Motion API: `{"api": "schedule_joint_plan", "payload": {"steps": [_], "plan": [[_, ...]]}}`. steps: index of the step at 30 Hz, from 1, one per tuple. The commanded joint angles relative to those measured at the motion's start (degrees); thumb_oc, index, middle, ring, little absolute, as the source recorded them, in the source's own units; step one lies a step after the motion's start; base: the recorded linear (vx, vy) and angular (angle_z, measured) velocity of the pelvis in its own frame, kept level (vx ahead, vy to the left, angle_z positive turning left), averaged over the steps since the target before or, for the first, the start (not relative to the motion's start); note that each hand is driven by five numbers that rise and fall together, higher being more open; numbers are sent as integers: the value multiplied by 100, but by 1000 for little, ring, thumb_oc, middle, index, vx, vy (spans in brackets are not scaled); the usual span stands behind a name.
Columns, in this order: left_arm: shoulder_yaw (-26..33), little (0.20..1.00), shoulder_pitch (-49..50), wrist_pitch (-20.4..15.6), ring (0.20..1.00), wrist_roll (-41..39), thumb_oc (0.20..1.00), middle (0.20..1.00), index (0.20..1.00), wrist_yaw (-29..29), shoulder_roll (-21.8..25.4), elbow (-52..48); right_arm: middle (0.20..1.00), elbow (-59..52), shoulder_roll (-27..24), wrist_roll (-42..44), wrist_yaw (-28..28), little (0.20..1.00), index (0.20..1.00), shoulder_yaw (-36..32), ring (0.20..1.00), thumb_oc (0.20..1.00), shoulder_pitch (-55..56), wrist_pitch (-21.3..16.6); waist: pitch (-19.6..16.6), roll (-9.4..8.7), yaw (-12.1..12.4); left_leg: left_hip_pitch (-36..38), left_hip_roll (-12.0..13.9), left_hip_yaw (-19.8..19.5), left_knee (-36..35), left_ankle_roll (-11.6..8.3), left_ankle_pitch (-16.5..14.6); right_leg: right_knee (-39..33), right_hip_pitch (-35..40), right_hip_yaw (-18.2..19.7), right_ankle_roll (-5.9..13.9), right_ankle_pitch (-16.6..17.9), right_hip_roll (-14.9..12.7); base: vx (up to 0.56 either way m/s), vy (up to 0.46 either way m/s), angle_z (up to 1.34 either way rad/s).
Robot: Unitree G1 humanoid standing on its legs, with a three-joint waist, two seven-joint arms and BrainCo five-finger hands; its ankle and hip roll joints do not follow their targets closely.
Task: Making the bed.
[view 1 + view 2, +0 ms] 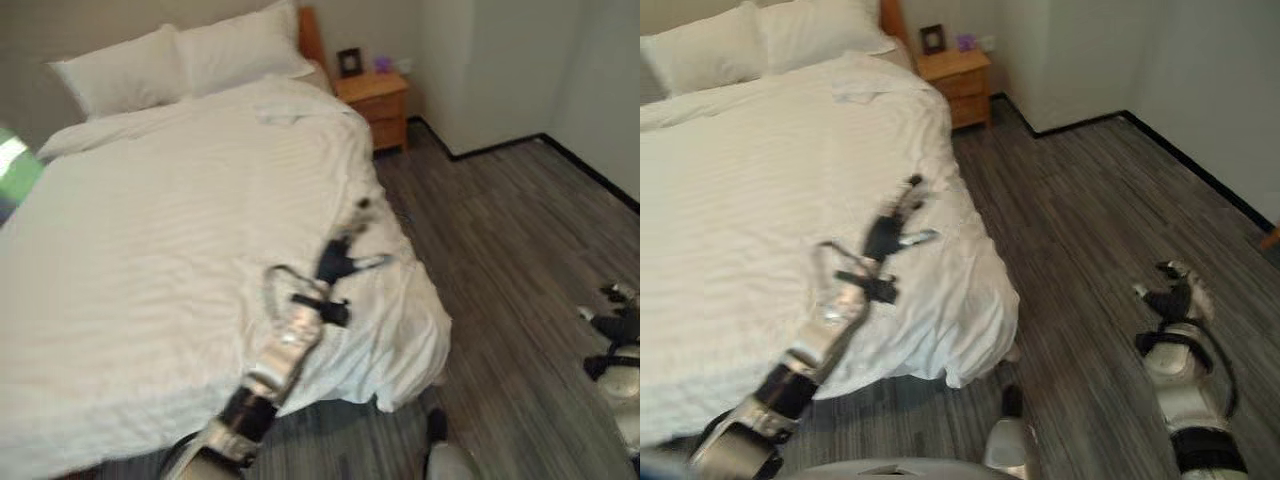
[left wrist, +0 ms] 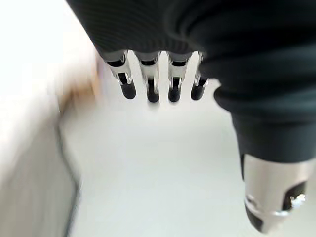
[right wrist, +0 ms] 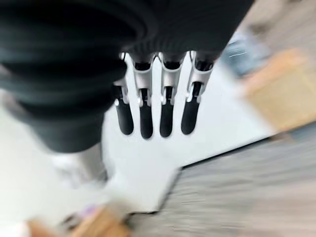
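Bed (image 1: 150, 250) with white striped duvet (image 1: 180, 200), seen from its foot corner; two pillows (image 1: 180, 55) lie at the head, and the bed's far left side is cut off. The duvet hangs over the near corner in rumpled folds (image 1: 400, 340) above the wood floor (image 1: 500, 230). The left robot hand (image 1: 345, 258) reaches over the duvet near the right edge; its fingers (image 2: 148, 84) are straight and hold nothing, and whether it touches the cloth is hard to make out. The right robot hand (image 1: 1175, 295) hangs low over the floor, well apart from the bed, its fingers (image 3: 165, 111) extended and empty. A wooden nightstand (image 1: 375, 100) stands beside the headboard; on it are a dark frame (image 1: 349, 62) and a small purple object (image 1: 383, 63), too small to identify.
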Motion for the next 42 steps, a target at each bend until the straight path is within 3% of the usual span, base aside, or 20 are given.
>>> {"api": "schedule_joint_plan", "payload": {"steps": [1, 5, 6, 7, 9, 10, 11, 15, 18, 20, 22, 23, 25, 29, 33, 36, 37, 39, 41, 42], "plan": [[102, 1000, 375, -335, 1000, 94, 1000, 1000, 1000, -137, 244, 216, 200, -271, 535, 1090, 832, 200, 200, 603, 200, 200, -527, -784, -23, -480, 172, -344, -33, -150, 63, -97, 230, -592, 1461, -112, 602, -520, -671, 21, 3, -4], [621, 1000, 1016, -321, 1000, 212, 1000, 1000, 1000, -137, 278, 731, 200, 156, 1185, 2564, 1423, 200, 200, 1146, 200, 200, -1239, -998, -5, -582, 721, -545, -18, -460, 63, -155, 333, -592, 1570, -550, 566, -570, -697, 24, 8, 38], [630, 1000, 1020, -320, 1000, 211, 1000, 1000, 1000, -139, 281, 729, 200, 172, 1185, 2572, 1429, 200, 200, 1156, 200, 200, -1254, -1007, -5, -587, 700, -550, -20, -473, 63, -154, 336, -592, 1574, -564, 566, -573, -699, 11, 1, 61], [799, 1000, 1263, -305, 1000, 110, 1000, 1000, 1000, -130, 210, 1016, 200, 440, 1566, 3384, 1565, 200, 200, 1262, 200, 200, -1606, -1132, 28, -622, 1000, -705, -17, -641, 63, -174, 400, -592, 1592, -780, 568, -589, -706, -5, 1, 83], [911, 1000, 1457, -292, 1000, -5, 1000, 1000, 1000, -110, 154, 1255, 200, 747, 1966, 4311, 1712, 200, 200, 1329, 200, 200, -2001, -1243, 101, -631, 1344, -889, -25, -798, 63, -203, 464, -592, 1573, -980, 571, -603, -713, -19, -2, 81], [916, 1000, 1456, -292, 1000, -6, 1000, 1000, 1000, -111, 155, 1254, 200, 762, 1965, 4320, 1721, 200, 200, 1332, 200, 200, -2013, -1250, 97, -634, 1332, -899, -27, -807, 63, -203, 467, -592, 1570, -990, 571, -604, -714, -71, -4, 52], [967, 1000, 1577, -308, 1000, -176, 1000, 1000, 1000, -87, 110, 1420, 200, 984, 2319, 5045, 1813, 200, 200, 1387, 200, 200, -2414, -1328, 230, -586, 1642, -1134, -11, -945, 63, -260, 566, -592, 1487, -1164, 574, -603, -719, -110, 2, 55], [883, 1000, 1575, -411, 1000, -430, 1000, 1000, 1000, -2, 57, 1549, 200, 1221, 2706, 5981, 1869, 200, 200, 1248, 200, 200, -3126, -1612, 657, -328, 2045, -1697, 19, -1268, 63, -448, 682, -592, 1190, -1350, 621, -661, -706, -111, -13, 54], [835, 1000, 1511, -510, 1000, -528, 1000, 1000, 1000, 39, 34, 1610, 200, 1378, 2659, 6132, 1768, 200, 200, 1076, 200, 200, -3409, -1726, 817, -179, 2123, -1986, 22, -1377, 63, -512, 799, -592, 967, -1411, 594, -612, -721, -139, 3, 50], [713, 1000, 1442, -619, 1000, -567, 1000, 1000, 1000, 97, 3, 1631, 200, 1760, 2608, 6171, 1558, 200, 200, 869, 200, 200, -3628, -1856, 1064, 60, 2166, -2329, 40, -1421, 63, -584, 922, -592, 690, -1442, 610, -564, -789, -161, 40, 15], [660, 1000, 1428, -624, 1000, -585, 1000, 1000, 1000, 93, -49, 1629, 200, 1950, 2546, 6170, 1499, 200, 200, 802, 200, 200, -3671, -1842, 1113, 132, 2166, -2457, 41, -1418, 63, -590, 958, -592, 565, -1433, 618, -542, -815, -129, 67, 10], [559, 1000, 1371, -639, 1000, -621, 1000, 1000, 1000, 89, -189, 1697, 200, 2405, 2524, 6183, 1364, 200, 200, 583, 200, 200, -3597, -1815, 1244, 292, 2105, -2648, 21, -1381, 63, -612, 1000, -592, 375, -1409, 668, -477, -908, -90, 73, 6], [465, 1000, 1306, -611, 1000, -618, 1000, 1000, 1000, 41, -298, 1692, 200, 2776, 2401, 6118, 1295, 200, 200, 377, 200, 200, -3474, -1740, 1289, 422, 2058, -2811, -28, -1360, 63, -611, 1020, -592, 190, -1406, 710, -408, -986, -123, 131, 5], [359, 1000, 1211, -519, 1000, -562, 1000, 1000, 1000, -89, -415, 1661, 200, 3160, 2239, 6097, 1273, 200, 200, -81, 200, 200, -3009, -1617, 1323, 525, 1848, -2951, -126, -1282, 63, -593, 1006, -592, 39, -1393, 789, -325, -1144, -53, 118, 4], [-30, 1000, 993, -346, 1000, -231, 1000, 1000, 1000, -408, -473, 1692, 200, 3356, 1764, 5923, 1445, 200, 200, -682, 200, 200, -1947, -1344, 1271, 411, 1282, -2852, -259, -1029, 63, -533, 819, -592, -111, -1226, 853, -184, -1333, -7, 210, 5], [-325, 1000, 842, -240, 1000, -70, 1000, 1000, 1000, -524, -522, 1661, 200, 3025, 1840, 5971, 1647, 200, 200, -812, 200, 200, -1347, -1351, 1236, 272, 876, -2649, -280, -861, 63, -417, 689, -554, -79, -1135, 851, -102, -1300, 32, 108, -25], [-330, 1000, 854, -241, 1000, -64, 1000, 1000, 1000, -521, -523, 1666, 200, 2996, 1853, 5969, 1644, 200, 200, -809, 200, 200, -1312, -1350, 1247, 266, 883, -2617, -283, -849, 63, -413, 678, -555, -55, -1125, 853, -103, -1304, 0, 94, -20], [-526, 1000, 725, -136, 1000, -4, 1000, 1000, 1000, -528, -550, 1611, 200, 2620, 2052, 5736, 1703, 200, 200, -598, 200, 200, -969, -1354, 1347, 119, 599, -2291, -153, -439, 63, -258, 606, 83, -7, -1224, 749, -397, -1163, -98, 185, -40], [-669, 1000, 647, -66, 1000, 88, 1000, 1000, 1000, -527, -486, 1577, 200, 2429, 2172, 5339, 1670, 200, 200, -310, 200, 200, -799, -1289, 1423, -20, 605, -2020, -21, 47, 63, -150, 696, 866, 139, -1544, 636, -776, -1093, -141, 165, -118], [-668, 1000, 658, -68, 1000, 93, 1000, 1000, 1000, -524, -481, 1579, 200, 2410, 2190, 5318, 1653, 200, 200, -304, 200, 200, -784, -1285, 1443, -39, 622, -1981, -22, 71, 63, -156, 686, 930, 134, -1511, 632, -824, -1112, -77, 90, -201]]}}
